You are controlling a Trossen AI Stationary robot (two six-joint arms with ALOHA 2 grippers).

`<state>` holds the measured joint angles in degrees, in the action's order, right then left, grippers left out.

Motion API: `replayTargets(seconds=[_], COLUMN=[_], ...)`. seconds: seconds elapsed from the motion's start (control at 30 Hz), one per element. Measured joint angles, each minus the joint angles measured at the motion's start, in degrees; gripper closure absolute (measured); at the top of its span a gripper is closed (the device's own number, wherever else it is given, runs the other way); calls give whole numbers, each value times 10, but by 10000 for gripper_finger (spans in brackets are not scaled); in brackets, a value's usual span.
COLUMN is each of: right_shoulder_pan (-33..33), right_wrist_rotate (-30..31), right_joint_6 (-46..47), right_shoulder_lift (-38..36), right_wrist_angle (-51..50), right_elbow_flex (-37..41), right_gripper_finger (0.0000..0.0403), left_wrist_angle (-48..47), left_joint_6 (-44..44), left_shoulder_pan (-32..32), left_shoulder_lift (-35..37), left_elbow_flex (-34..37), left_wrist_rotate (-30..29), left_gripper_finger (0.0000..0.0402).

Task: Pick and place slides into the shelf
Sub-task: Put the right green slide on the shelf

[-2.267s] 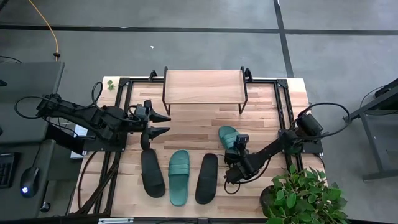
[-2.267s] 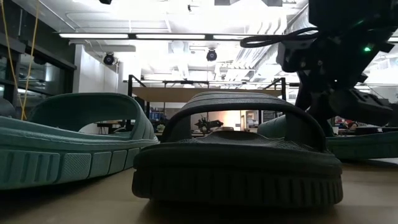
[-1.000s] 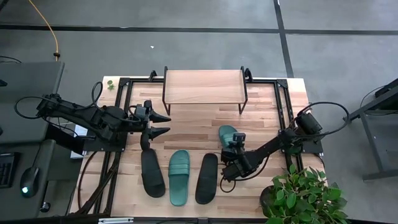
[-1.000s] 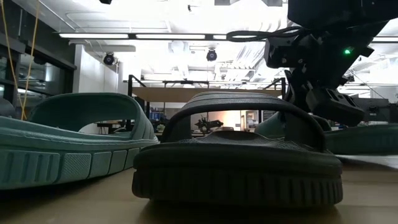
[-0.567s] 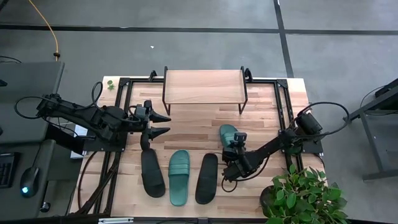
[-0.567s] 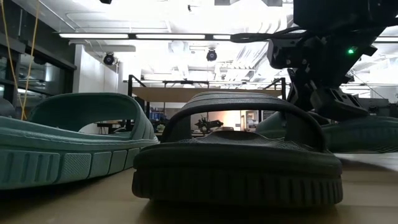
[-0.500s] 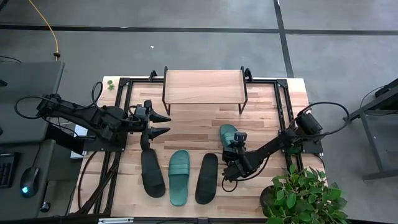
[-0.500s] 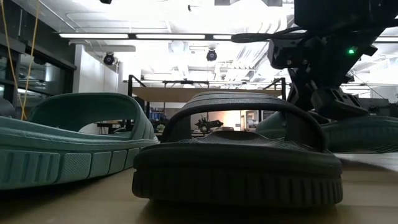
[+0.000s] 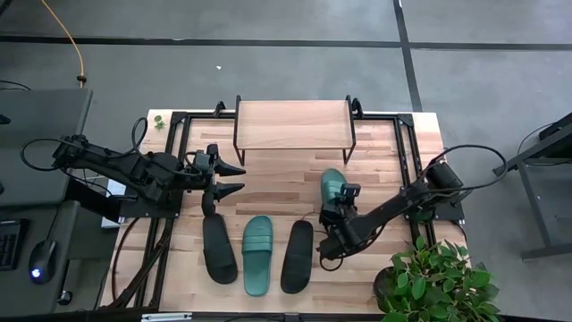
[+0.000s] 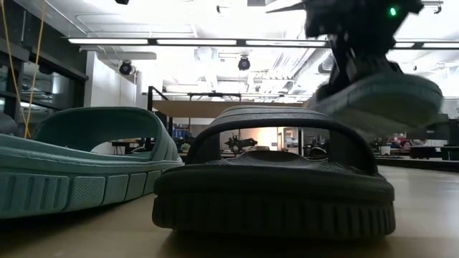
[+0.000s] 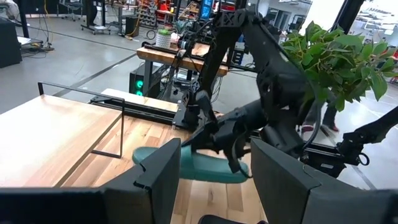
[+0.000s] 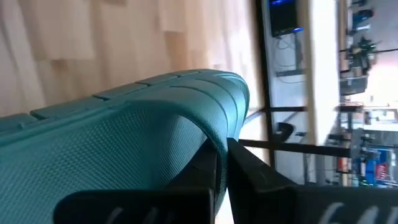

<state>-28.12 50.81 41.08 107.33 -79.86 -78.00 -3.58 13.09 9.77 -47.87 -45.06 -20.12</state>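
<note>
A teal slide hangs in the air right of the table's middle, with my right gripper shut on it; the low view shows this lifted teal slide tilted above the table. Near the front edge lie a black slide, another teal slide and a second black slide, soles down. The shelf stands on its thin legs at the table's far middle. My left gripper waits open at the table's left, clear of everything. My right gripper pinches the teal slide's ribbed strap at its edge between its two fingers; one finger shows beside the strap. In the left wrist view the fingers come from the table's right side onto the strap. The slide is lifted clear and tilted.
A potted plant stands at the table's near right corner, close to my right arm. Black frame rails run along both sides of the table. Bare wood lies between the shelf and the row of slides.
My right gripper has gone up and a little toward the far edge with the teal slide. The slide lay on the table a second ago; now it hangs clear and tilted.
</note>
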Motion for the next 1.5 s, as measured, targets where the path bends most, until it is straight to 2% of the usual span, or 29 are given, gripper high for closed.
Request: replayTargets(seconds=[0.33, 0.73, 1.33, 1.5], right_shoulder_pan=[0, 15, 153, 193], right_wrist_rotate=[18, 78, 95, 120], right_joint_6=[-6, -105, -231, -272], right_shoulder_lift=[0, -28, -53, -65], right_wrist_angle=[-104, -102, -101, -84], right_elbow_flex=[-102, -184, -194, -194], right_gripper_finger=[402, 402, 402, 402], left_wrist_angle=[0, -5, -5, -5], left_joint_6=[0, 0, 0, 0], left_shoulder_pan=[0, 0, 0, 0], left_shoulder_lift=[0, 0, 0, 0], left_elbow_flex=[0, 0, 0, 0], left_wrist_rotate=[0, 0, 0, 0], left_gripper_finger=[224, 224, 224, 224])
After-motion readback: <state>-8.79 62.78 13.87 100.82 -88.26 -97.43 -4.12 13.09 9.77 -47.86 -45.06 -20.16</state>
